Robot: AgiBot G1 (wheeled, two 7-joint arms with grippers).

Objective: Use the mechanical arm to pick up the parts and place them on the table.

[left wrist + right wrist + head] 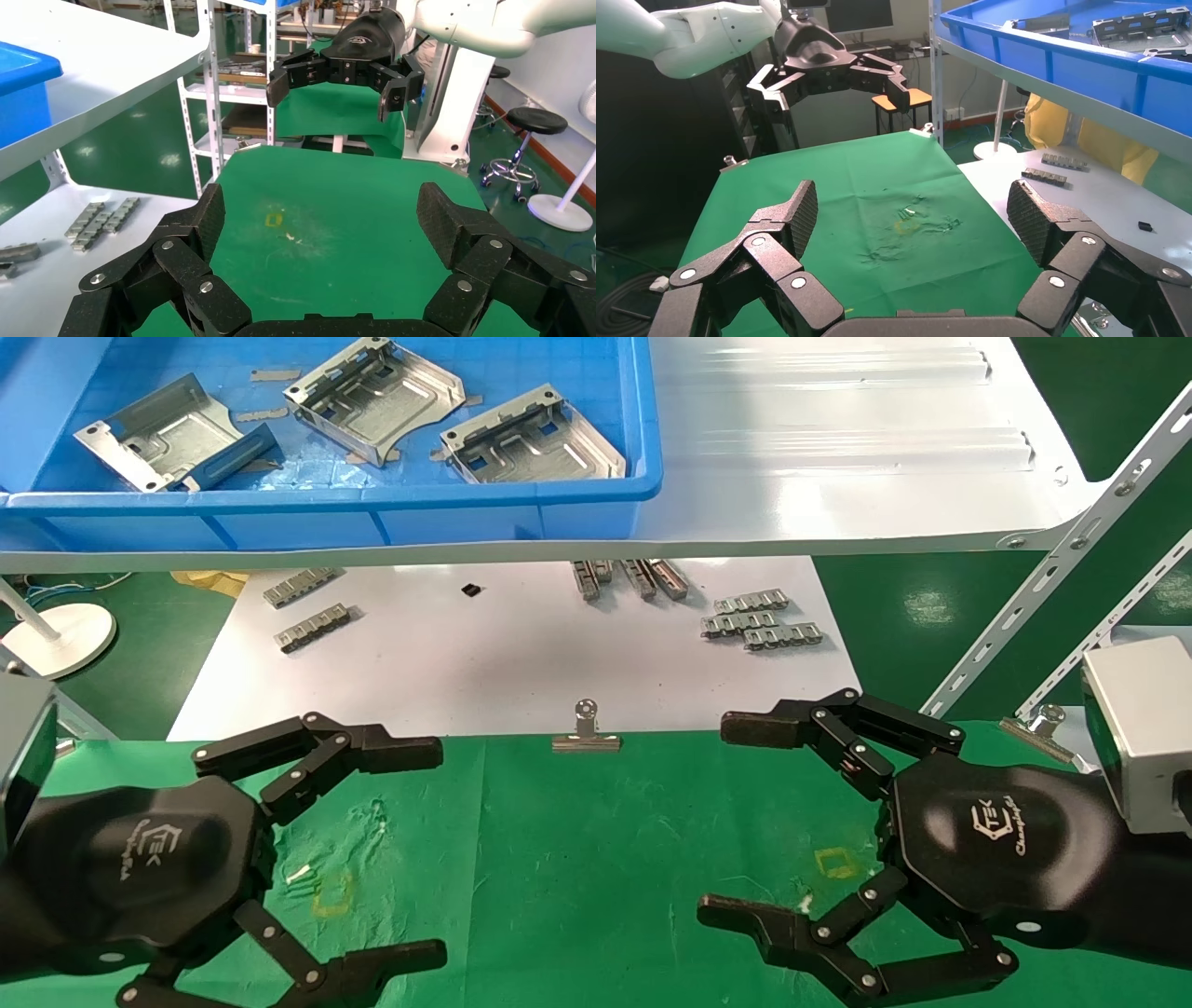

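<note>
Left claw (438,850) and right claw (712,822) both hover over the green desk (596,859), fingers spread wide, nothing held. White logo on each claw housing reads "TEK" (smaller script beneath illegible). Three sheet-metal bracket parts (372,388) lie in the blue bin (643,477) on the white shelf (838,477).

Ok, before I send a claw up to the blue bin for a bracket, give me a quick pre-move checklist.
1. Left black claw gripper open and empty: ok.
2. Right black claw gripper open and empty: ok.
3. Silver stamped sheet-metal brackets in the blue plastic bin: ok, three visible.
4. Wrinkled green cloth table free for a drop: ok; only small white scraps lie on it and silver binder clips sit at its edges.
5. Clearance over the bin wall: cannot tell.
</note>
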